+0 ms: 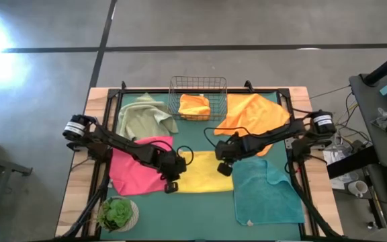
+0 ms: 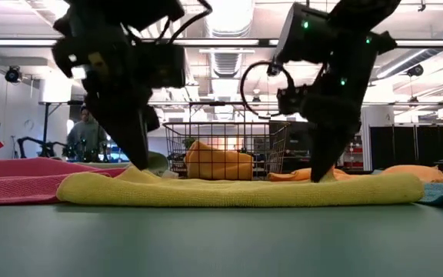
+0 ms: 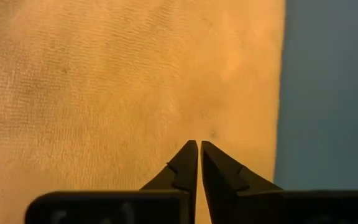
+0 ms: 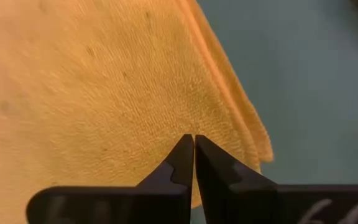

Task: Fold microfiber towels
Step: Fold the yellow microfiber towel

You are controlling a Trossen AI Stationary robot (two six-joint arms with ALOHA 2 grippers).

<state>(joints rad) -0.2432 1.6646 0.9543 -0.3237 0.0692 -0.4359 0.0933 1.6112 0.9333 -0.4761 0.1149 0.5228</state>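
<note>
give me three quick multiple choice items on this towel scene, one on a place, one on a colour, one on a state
1. Where is the folded orange towel?
A. inside the wire basket
B. on the teal towel
C. beside the plant

2. What colour is the towel both claws are pressed into?
A. pink
B. yellow
C. sage green

3. How do the two claws stand?
A. both wide open
B. one open, one shut
C. both shut

Answers:
1. A, the folded orange towel sits within the wire basket at the table's far edge.
2. B, the left claw and right claw both meet the yellow towel in the middle of the mat.
3. C, each wrist view shows the fingertips closed together at the cloth, seemingly pinching its surface.
</note>
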